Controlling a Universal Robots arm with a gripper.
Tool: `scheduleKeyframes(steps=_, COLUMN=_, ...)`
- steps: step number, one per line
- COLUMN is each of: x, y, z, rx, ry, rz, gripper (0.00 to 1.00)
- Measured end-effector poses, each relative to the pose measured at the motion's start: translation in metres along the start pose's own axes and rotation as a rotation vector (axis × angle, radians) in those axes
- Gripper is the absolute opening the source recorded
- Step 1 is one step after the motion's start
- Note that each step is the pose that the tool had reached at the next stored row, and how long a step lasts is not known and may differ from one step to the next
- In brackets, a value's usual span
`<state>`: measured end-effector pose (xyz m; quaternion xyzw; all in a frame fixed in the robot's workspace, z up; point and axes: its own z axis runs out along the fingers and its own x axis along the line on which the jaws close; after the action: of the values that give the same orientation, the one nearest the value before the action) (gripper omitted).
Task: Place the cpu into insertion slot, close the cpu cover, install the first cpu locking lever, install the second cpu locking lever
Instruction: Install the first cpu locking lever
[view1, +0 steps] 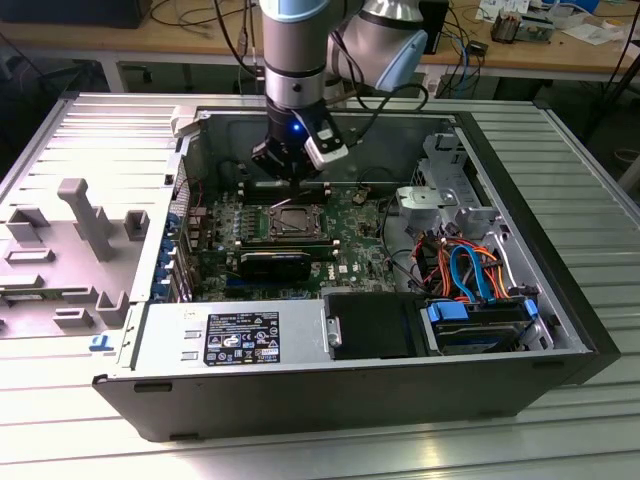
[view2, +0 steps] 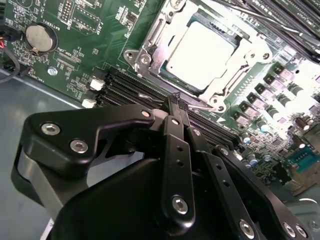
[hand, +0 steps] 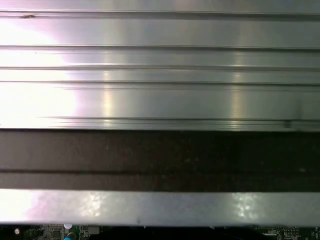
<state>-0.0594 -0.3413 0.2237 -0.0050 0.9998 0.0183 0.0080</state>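
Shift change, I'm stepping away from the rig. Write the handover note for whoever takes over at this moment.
Hand: shut, nothing in it, above the green board close beside the socket.
cpu: seated in the insertion slot.
cpu cover: lying down around the cpu, which shows through its window.
Done: cpu placed; cover appears closed.
Left: both locking lever steps; whether either is latched cannot be told.
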Motion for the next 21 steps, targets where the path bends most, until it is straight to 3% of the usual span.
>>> scheduleKeyframes(steps=18, x=-0.0105, y=0.0009, z=0.0136, rx=0.0022, ry=0.0002, rz=-0.004, gripper=0.11)
scheduleKeyframes(steps=21, x=-0.0118, y=0.0008, z=0.0141, rx=0.0019, ry=0.0010, rz=-0.028, gripper=0.11)
